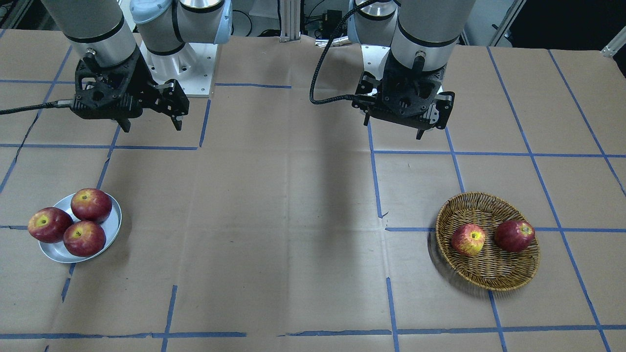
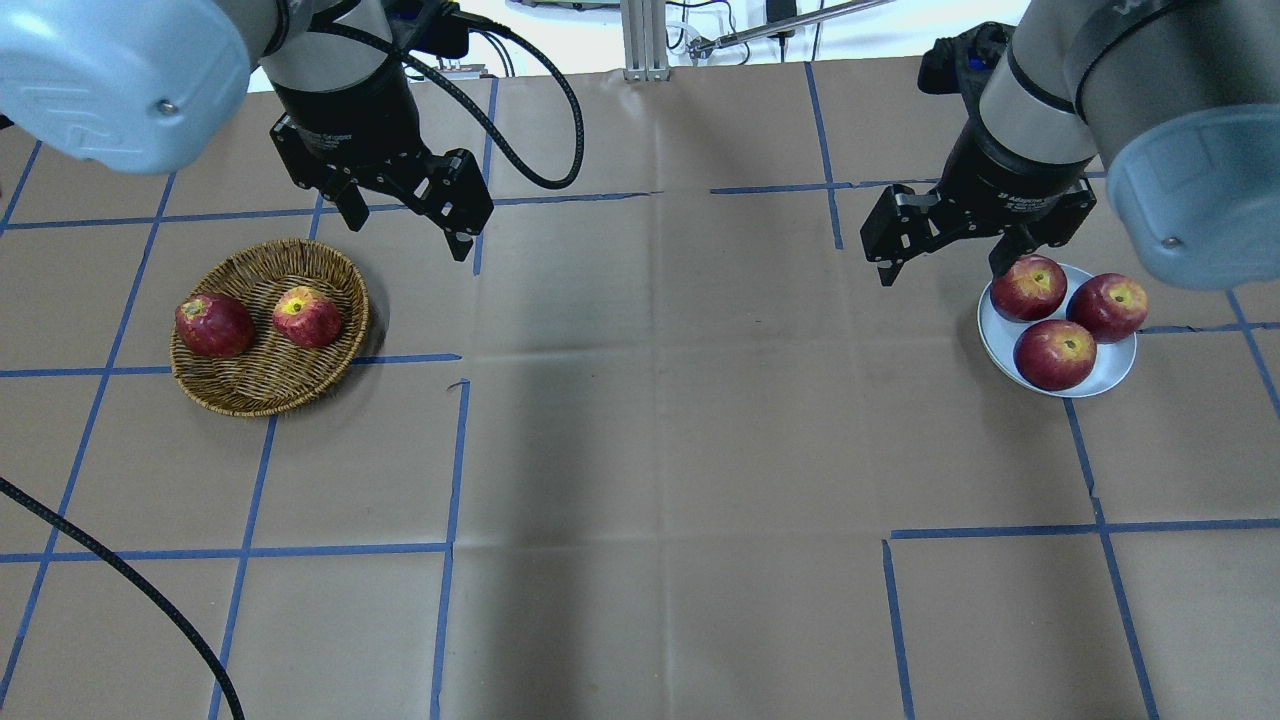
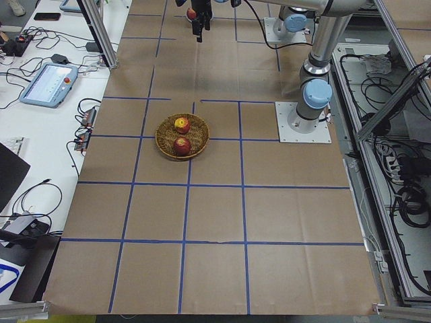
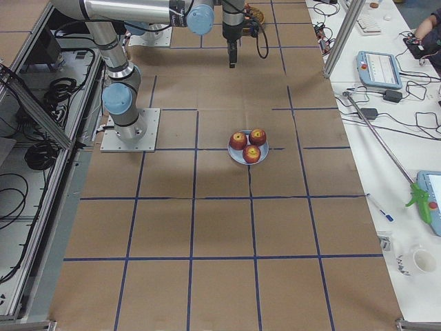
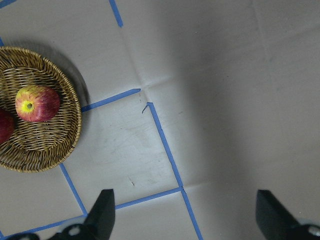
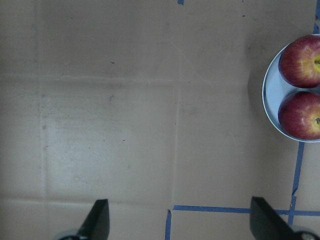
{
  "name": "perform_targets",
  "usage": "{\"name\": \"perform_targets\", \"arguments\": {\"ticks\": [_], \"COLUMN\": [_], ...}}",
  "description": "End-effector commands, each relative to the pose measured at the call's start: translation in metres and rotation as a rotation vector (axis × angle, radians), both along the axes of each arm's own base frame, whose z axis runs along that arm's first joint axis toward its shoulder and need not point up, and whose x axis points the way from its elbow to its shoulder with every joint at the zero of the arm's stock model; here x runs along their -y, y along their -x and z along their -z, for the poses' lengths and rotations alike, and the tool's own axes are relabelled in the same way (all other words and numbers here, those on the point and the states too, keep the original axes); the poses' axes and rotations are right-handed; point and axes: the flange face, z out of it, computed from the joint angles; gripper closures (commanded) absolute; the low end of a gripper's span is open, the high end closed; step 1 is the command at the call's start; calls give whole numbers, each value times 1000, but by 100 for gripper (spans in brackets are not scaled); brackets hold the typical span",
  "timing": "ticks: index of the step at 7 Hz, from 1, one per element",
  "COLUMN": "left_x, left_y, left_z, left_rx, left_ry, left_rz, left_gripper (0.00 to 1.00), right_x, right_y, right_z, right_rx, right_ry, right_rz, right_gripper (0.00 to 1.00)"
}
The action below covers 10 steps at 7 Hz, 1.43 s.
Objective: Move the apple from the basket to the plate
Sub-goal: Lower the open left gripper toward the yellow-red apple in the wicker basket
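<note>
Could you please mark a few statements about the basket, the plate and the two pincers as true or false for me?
1. The basket holds two apples. True: the yellow-streaked apple and a dark red apple lie in it.
2. The plate is empty. False: three dark red apples lie on it.
3. The left pincer is shut on the yellow-streaked apple. False: the left pincer is open and empty, and that apple lies in the basket.
4. The right pincer is open and holds nothing. True.
</note>
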Motion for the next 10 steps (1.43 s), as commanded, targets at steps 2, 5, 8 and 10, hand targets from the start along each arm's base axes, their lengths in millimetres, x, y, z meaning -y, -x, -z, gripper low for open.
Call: {"name": "perform_targets", "arguments": {"ticks": [2, 5, 8, 10], "left_x": [1, 0, -8, 5], "left_y": [0, -1, -3, -20], "left_z": [-1, -3, -14, -4], "left_rx": [0, 3, 4, -1], "left_ry": [9, 14, 28, 12], "left_rz": [0, -1, -1, 3], "left_gripper": [1, 1, 1, 1], "right_x": [0, 0, 0, 0], "right_y": [1, 1, 1, 1], "right_z": [0, 0, 0, 0], "right_rx": [0, 0, 0, 0], "right_ry": [0, 0, 0, 0], "right_rz": [1, 1, 1, 3], "right_gripper": [0, 0, 0, 0]}}
